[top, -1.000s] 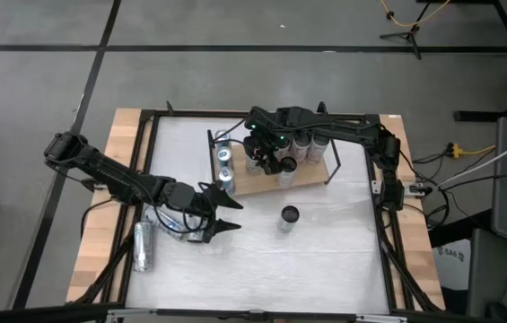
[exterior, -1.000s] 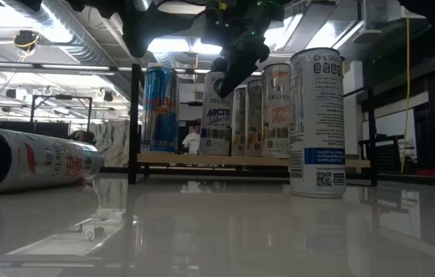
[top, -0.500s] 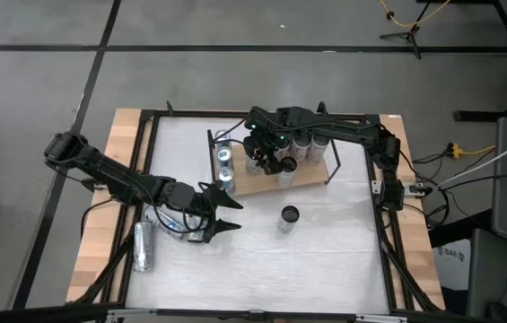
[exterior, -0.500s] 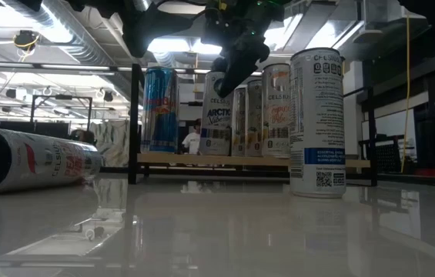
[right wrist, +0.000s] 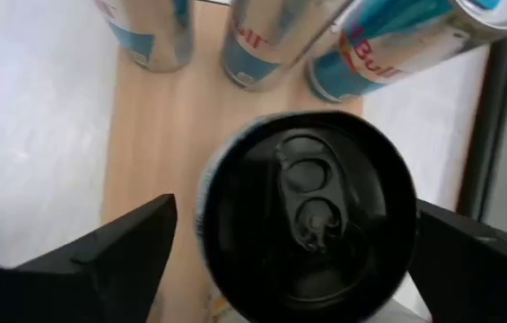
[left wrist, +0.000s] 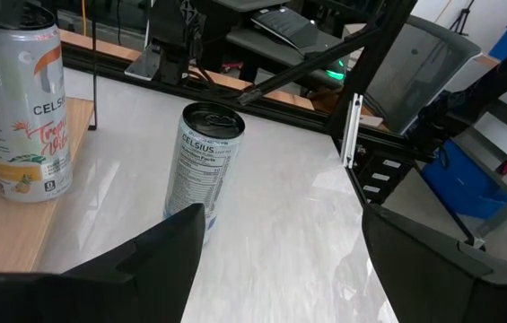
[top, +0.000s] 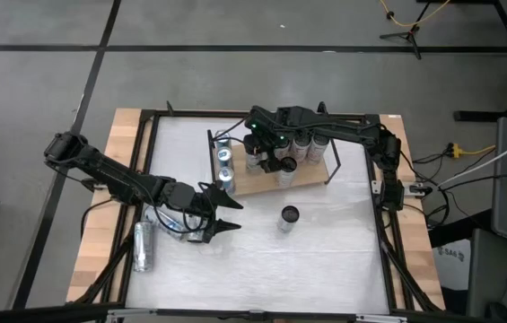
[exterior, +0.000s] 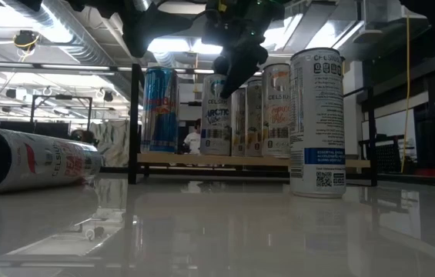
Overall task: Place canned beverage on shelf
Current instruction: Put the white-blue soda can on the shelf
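One can [right wrist: 311, 215] stands upright on the shelf [top: 266, 184] directly beneath the right gripper [top: 263, 154], whose jaws are spread wide to either side of its top, not gripping it. Nearer the left gripper [top: 222, 215], jaws wide and empty, another can [top: 288, 217] stands on the desk [top: 325, 251].

The shelf [top: 262, 184] sits at the far middle of the table [top: 325, 260], with several cans standing on it. The right gripper [top: 269, 160] hangs over a Celsius can [exterior: 217, 115] on the shelf. One can [top: 288, 218] stands alone on the table, nearer than the shelf. The left gripper [top: 222, 215] is left of that can. Another can [top: 142, 246] lies on its side at the near left.
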You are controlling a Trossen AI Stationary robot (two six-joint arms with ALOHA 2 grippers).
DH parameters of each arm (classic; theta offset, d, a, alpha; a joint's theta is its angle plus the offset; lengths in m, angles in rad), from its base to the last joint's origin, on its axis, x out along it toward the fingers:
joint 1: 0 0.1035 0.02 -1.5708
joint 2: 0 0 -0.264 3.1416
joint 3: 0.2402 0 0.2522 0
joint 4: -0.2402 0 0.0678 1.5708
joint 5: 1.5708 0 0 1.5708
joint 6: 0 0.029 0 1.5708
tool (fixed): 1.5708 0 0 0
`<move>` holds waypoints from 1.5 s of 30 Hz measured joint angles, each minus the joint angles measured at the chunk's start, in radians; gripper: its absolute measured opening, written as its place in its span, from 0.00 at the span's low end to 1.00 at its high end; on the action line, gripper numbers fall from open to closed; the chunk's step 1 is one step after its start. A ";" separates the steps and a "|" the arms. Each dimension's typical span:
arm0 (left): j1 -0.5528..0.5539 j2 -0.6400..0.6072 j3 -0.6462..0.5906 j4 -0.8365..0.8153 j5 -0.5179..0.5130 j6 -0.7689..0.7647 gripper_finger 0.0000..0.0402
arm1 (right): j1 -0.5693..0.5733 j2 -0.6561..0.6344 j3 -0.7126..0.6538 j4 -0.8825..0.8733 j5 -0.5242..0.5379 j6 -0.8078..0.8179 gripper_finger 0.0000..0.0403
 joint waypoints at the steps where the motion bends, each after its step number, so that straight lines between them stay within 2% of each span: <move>1: 0.000 0.000 0.000 0.000 0.000 0.000 0.74 | 0.000 0.000 0.000 0.001 0.008 0.000 0.98; 11: 0.000 0.000 0.000 0.000 0.000 0.000 0.74 | 0.000 0.000 0.043 -0.010 0.016 0.000 0.98; 21: 0.000 0.000 0.000 0.000 0.000 0.001 0.74 | 0.000 0.000 0.241 -0.156 0.018 0.006 0.98; 30: 0.000 0.000 0.000 0.000 0.000 0.003 0.74 | 0.020 0.000 0.421 -0.285 0.010 0.163 0.98; 35: 0.000 0.000 0.000 0.000 0.000 0.003 0.74 | 0.092 -0.011 0.448 -0.351 -0.001 0.226 0.98; 39: 0.000 0.000 0.000 0.004 -0.007 0.003 0.74 | 0.187 -0.014 0.448 -0.424 0.036 0.274 0.98; 45: 0.000 0.000 0.000 0.009 -0.105 0.003 0.74 | 0.336 -0.016 0.431 -0.437 0.122 0.359 0.98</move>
